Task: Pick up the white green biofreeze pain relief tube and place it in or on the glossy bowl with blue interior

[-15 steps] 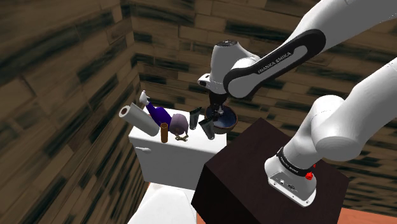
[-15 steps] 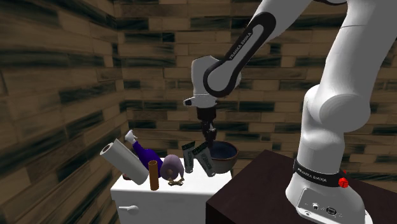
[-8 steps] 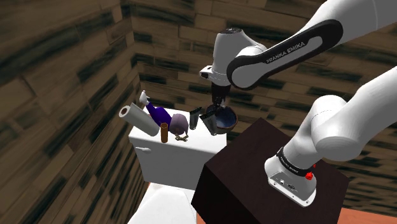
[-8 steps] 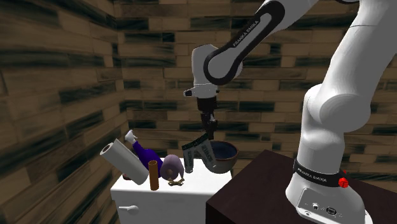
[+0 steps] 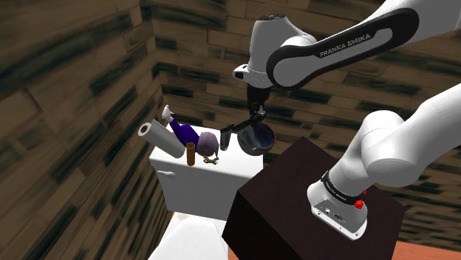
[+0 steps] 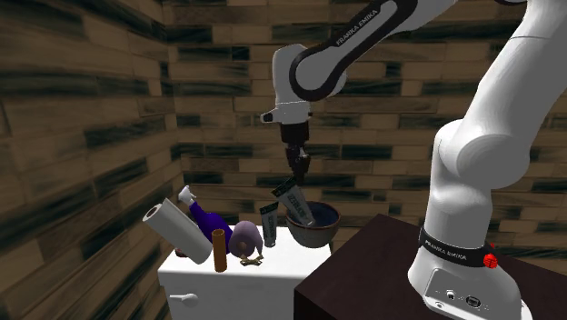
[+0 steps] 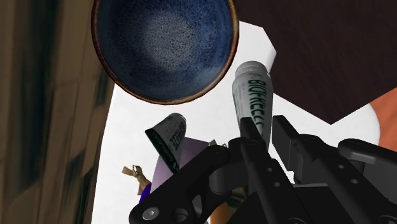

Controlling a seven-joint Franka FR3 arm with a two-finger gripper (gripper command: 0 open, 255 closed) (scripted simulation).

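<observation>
Lifted higher than half a second ago, the gripper [image 6: 297,174] stays clenched on the biofreeze tube [image 6: 296,204], which hangs tilted under the hand beside the blue-lined bowl [image 6: 317,223]; carry it sideways until centred over the bowl, then lower before letting go.

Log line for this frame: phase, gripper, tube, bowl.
phase=carry | gripper=shut on Biofreeze tube | tube=tilted, clear of cabinet top | bowl=blue interior bare, tube not yet in | second tube=on cabinet beside bowl
</observation>
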